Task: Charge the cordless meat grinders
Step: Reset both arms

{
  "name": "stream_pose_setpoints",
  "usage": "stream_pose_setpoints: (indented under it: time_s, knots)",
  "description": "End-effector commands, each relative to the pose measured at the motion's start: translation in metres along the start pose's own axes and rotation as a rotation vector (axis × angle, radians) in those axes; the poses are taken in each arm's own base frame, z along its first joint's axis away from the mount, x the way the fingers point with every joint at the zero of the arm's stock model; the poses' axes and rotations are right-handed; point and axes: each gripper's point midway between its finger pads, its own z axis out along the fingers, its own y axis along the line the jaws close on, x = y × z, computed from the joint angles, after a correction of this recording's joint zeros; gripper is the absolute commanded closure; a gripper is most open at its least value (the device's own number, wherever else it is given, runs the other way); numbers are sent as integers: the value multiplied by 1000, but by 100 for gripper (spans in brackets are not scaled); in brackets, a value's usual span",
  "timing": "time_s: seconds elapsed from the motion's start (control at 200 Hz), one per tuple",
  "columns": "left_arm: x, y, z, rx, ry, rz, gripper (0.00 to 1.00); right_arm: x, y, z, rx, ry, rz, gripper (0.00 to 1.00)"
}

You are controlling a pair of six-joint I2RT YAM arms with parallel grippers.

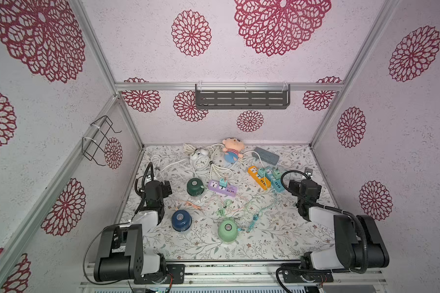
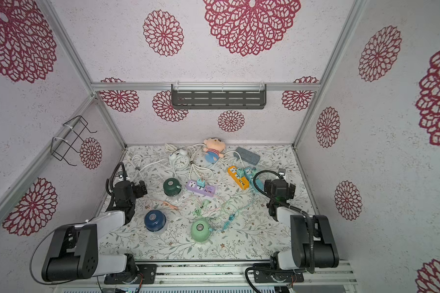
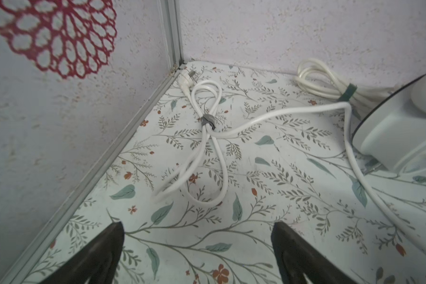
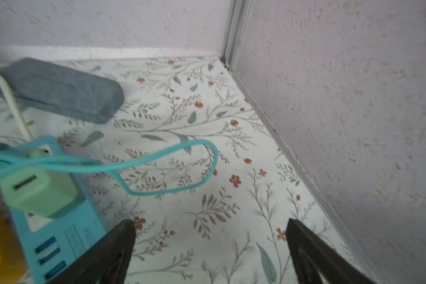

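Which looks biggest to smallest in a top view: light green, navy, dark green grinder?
1. light green grinder
2. navy grinder
3. dark green grinder
Differences are slight and follow nearness to the camera; true sizes may match.

left gripper [image 3: 197,225] spread, empty, right gripper [image 4: 210,220] likewise

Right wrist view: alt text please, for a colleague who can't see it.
The right gripper, jaws wide open and empty, hovers over floral table cover near a wall corner. Beside it lies a blue power strip with a light green charger plugged in, a teal cable looping past; a grey case lies beyond.
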Motion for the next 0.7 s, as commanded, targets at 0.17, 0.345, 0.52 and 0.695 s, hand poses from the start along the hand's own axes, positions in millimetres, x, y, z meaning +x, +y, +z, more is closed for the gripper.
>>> stream_pose_setpoints:
  time_s: [0.17, 0.345, 0.52, 0.695]
  knots:
    - [-22, -12, 2, 78, -206, 3, 3, -52, 7, -5, -52, -256, 16, 1]
    - [-26, -15, 5, 86, -213, 19, 3, -49, -5, -19, -21, -282, 20, 1]
    - [-27, -3, 15, 38, -173, -23, 3, -44, -2, -21, -70, -211, 24, 1]
    - [-27, 1, 18, 46, -164, -51, 3, -43, 7, -24, -129, -218, 44, 1]
